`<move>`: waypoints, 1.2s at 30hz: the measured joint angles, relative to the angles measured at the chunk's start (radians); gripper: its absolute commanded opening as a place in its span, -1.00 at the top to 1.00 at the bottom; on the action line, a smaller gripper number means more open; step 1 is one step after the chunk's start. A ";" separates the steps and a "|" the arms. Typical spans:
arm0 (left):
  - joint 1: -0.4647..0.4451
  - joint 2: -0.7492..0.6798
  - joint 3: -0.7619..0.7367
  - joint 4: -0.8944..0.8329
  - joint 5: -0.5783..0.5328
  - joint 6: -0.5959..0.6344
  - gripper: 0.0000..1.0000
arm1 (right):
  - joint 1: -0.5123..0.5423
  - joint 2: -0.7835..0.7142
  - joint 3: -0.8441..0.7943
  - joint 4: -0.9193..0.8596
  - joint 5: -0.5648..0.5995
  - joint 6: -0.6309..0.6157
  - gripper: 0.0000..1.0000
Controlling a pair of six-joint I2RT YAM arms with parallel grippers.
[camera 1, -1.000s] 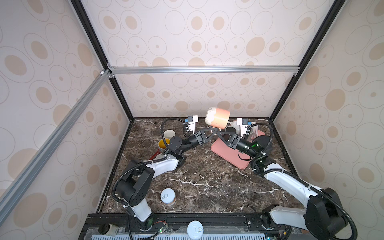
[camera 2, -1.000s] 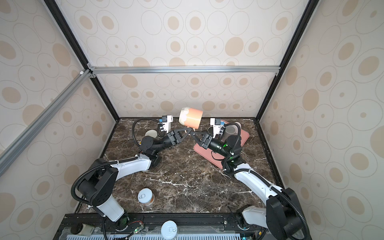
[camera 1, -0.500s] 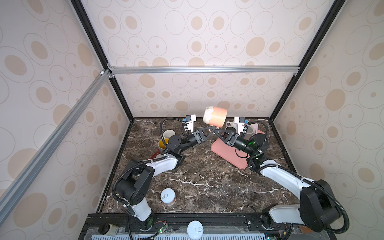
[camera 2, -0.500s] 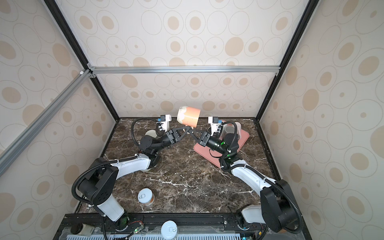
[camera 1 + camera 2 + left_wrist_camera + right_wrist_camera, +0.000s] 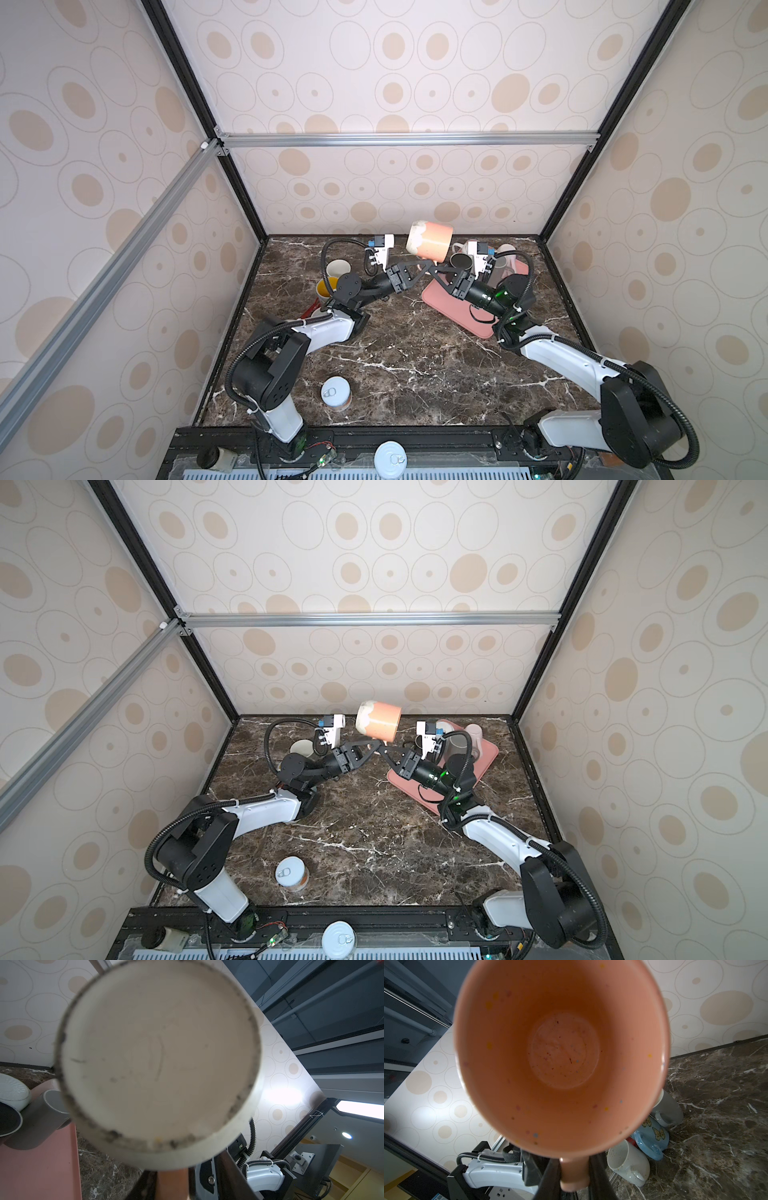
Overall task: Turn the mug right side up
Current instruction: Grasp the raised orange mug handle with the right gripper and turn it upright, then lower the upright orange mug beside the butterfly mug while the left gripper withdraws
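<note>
A peach mug (image 5: 430, 243) (image 5: 380, 722) hangs on its side above the back of the table in both top views, pale base to the left, mouth to the right. The left wrist view is filled by its base (image 5: 160, 1057), the right wrist view by its inside (image 5: 562, 1053). My right gripper (image 5: 437, 270) (image 5: 574, 1176) is shut on the handle (image 5: 574, 1174) from the mouth side. My left gripper (image 5: 427, 264) (image 5: 187, 1180) meets it from the base side, open, with the handle (image 5: 172, 1184) between its jaws and one finger (image 5: 230, 1172) standing off it.
A pink tray (image 5: 453, 307) at the back right holds a dark grey mug (image 5: 461, 259) and a pink one (image 5: 505, 253). White (image 5: 337, 268) and yellow (image 5: 322, 286) mugs stand back left, beside a blue butterfly mug (image 5: 652, 1138). A can (image 5: 336, 392) stands front left.
The right gripper has closed on the mug's handle and the left gripper's jaws have spread apart round it. The mug has stayed in the air, shifting slightly left.
</note>
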 measured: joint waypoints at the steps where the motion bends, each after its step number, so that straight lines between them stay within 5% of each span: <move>1: 0.002 0.000 -0.005 -0.003 0.001 0.004 0.09 | 0.001 0.000 0.000 -0.010 0.003 -0.003 1.00; 20: 0.052 0.044 -0.083 -0.084 -0.022 0.087 -0.02 | 0.004 0.095 -0.021 -0.049 0.156 -0.026 1.00; 36: 0.141 -0.115 -0.140 -0.404 -0.064 0.359 -0.02 | 0.002 0.329 0.177 -0.259 0.259 -0.196 1.00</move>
